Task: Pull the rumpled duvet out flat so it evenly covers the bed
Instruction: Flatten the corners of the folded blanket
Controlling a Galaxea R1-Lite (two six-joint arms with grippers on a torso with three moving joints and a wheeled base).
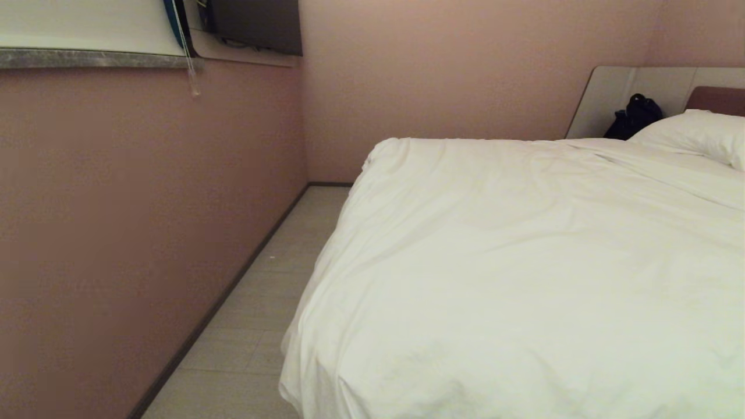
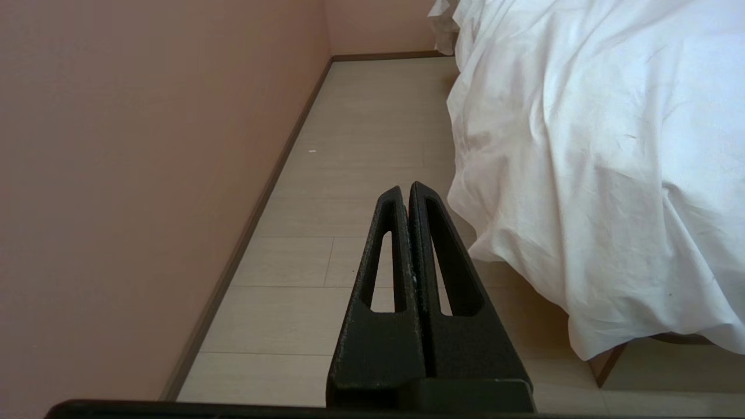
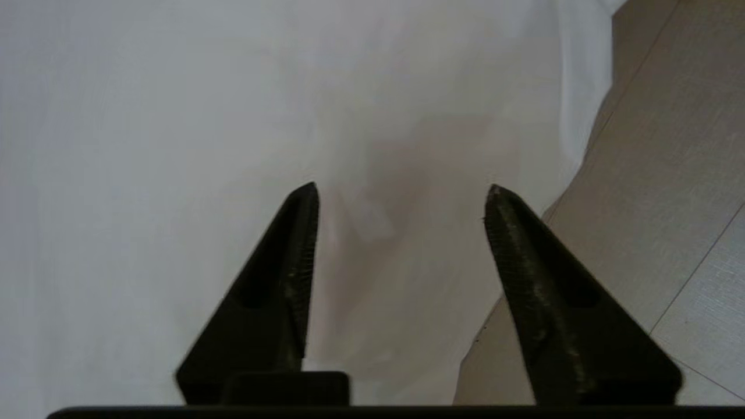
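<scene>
In the head view, the duvet (image 1: 524,279) is lying spread across the bed (image 1: 611,99), filling the right and lower part of the scene, its surface soft and faintly creased. Its near corner is hanging down over the bed's edge toward the pale plank floor (image 1: 273,291). A white pillow (image 1: 695,134) is resting at the far end, against the pale grey headboard, and a dark bag (image 1: 634,116) is sitting just beside it. A pink wall (image 1: 128,221) is running along the left, with a narrow strip of floor between it and the bed. Neither arm is showing here.

In the left wrist view, the left gripper (image 2: 405,189) is hanging over the floor between the wall and the bed, its two black fingers (image 2: 384,256) pressed together and holding nothing. The duvet (image 2: 593,151) is draping down the bed's side near it, apart from the fingers, its hem falling close to the floor, and a bit of what may be the bed's base is peeking out beneath.

In the right wrist view, the right gripper (image 3: 401,189) is pointing at the white cloth of the duvet (image 3: 174,116), its fingers (image 3: 273,291) standing wide apart with nothing between them. Whether the tips are touching the fabric is hard to tell. The floor (image 3: 657,203) is showing beside the cloth's edge.
</scene>
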